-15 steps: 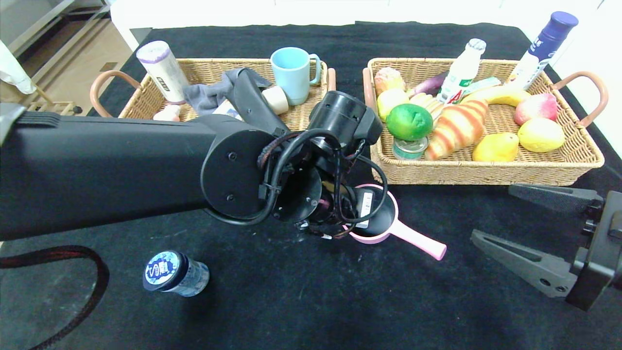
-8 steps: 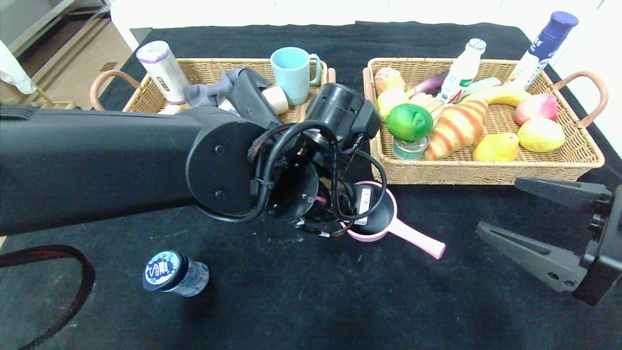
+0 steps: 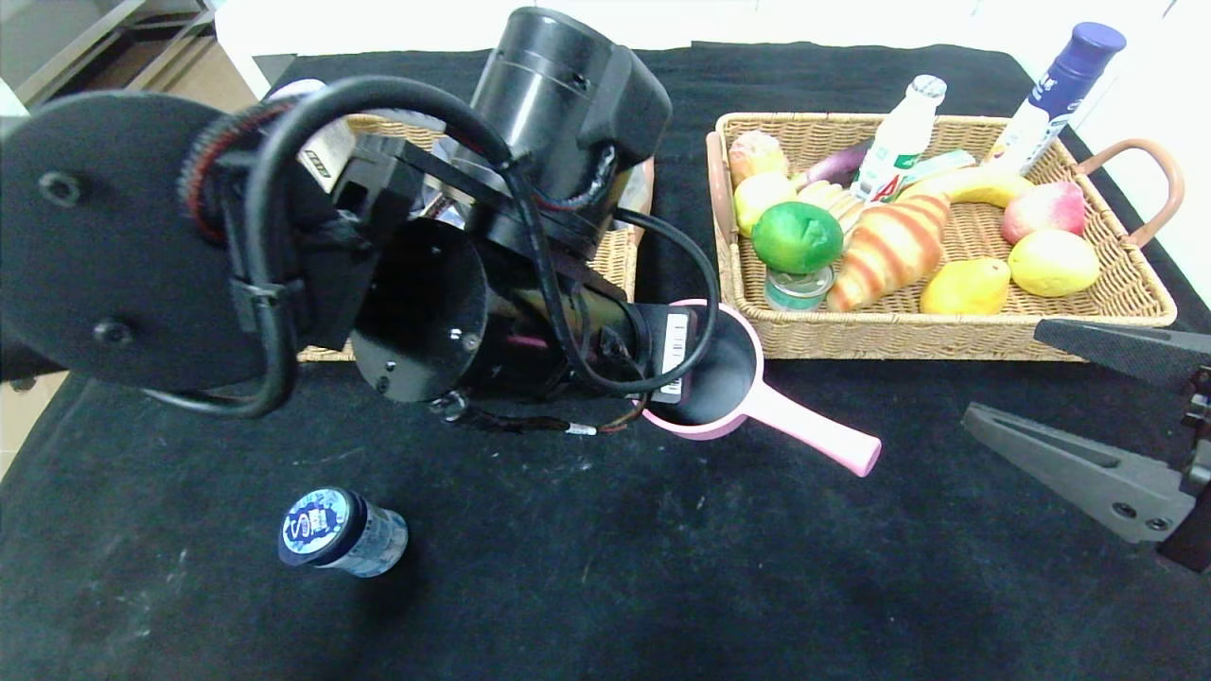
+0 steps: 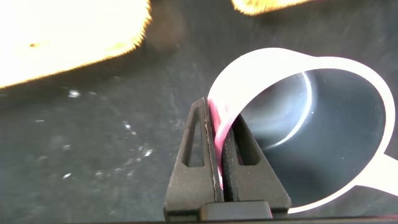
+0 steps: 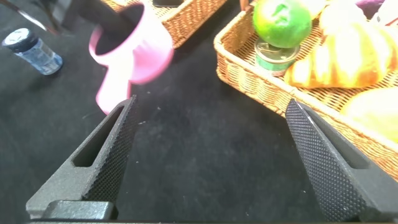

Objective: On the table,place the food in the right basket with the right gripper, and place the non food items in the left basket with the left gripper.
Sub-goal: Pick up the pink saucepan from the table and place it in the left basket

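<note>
The left gripper (image 4: 219, 149) pinched the rim of the pink pan (image 3: 733, 378), raised in front of the 2 baskets. The right gripper (image 5: 211, 155) waited wide open, empty. Food filled the right basket (image 3: 946, 336); 1 bottle (image 3: 341, 532) remained on the table.

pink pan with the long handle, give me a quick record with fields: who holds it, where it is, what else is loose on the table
held by: left gripper, shut on the rim of the pink long-handled pan
pan position: lifted, in front of the gap between the left wicker basket and the right wicker basket
right gripper: open, holding nothing
loose on table: small blue-capped bottle
</note>
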Robot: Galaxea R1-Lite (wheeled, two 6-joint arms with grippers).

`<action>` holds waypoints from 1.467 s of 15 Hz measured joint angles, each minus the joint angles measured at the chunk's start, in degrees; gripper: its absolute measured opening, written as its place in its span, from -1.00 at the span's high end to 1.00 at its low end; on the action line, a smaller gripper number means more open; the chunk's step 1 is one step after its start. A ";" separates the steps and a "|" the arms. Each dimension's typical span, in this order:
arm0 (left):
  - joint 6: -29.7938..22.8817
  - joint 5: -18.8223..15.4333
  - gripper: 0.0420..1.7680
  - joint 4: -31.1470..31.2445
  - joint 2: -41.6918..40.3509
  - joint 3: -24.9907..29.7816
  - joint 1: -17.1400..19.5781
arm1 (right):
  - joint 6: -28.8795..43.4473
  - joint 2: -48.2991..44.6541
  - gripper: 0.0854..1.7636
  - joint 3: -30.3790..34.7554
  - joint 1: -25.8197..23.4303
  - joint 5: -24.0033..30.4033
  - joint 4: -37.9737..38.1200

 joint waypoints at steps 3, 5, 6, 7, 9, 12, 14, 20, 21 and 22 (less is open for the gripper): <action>-0.01 2.12 0.86 -0.45 -2.39 -0.38 1.84 | -0.02 0.30 -0.94 -0.12 -0.41 -0.10 0.00; 0.20 2.39 0.86 -0.50 -3.44 -0.71 3.38 | -0.04 0.66 -0.94 -0.17 -0.83 -0.02 -0.10; 0.27 2.45 0.86 -0.55 -3.78 -1.01 4.24 | -0.11 0.79 -0.94 -0.20 -0.91 -0.02 -0.07; 0.27 2.47 0.86 -0.56 -4.05 -1.38 5.23 | -0.15 0.90 -0.94 -0.20 -0.94 -0.02 -0.10; 0.40 2.45 0.86 -1.79 -4.49 -2.28 7.83 | -0.22 1.02 -0.94 -0.06 -0.91 -0.05 -0.11; 0.40 2.26 0.86 -6.16 -4.51 -2.76 11.43 | -0.23 1.05 -0.94 0.07 -0.76 0.00 -0.16; 0.30 2.32 0.86 -6.68 -4.00 -3.50 12.81 | -0.23 1.05 -0.94 0.13 -0.65 0.00 -0.16; -0.17 2.45 0.86 -11.78 -1.45 -5.01 17.42 | -0.23 1.05 -0.94 0.38 -0.45 0.00 -0.18; -0.26 2.50 0.86 -12.43 -0.99 -5.03 18.16 | -0.22 1.05 -0.94 0.40 -0.44 0.00 -0.16; -0.34 2.47 0.86 -12.76 -0.63 -5.01 18.87 | -0.22 1.05 -0.94 0.40 -0.45 0.00 -0.21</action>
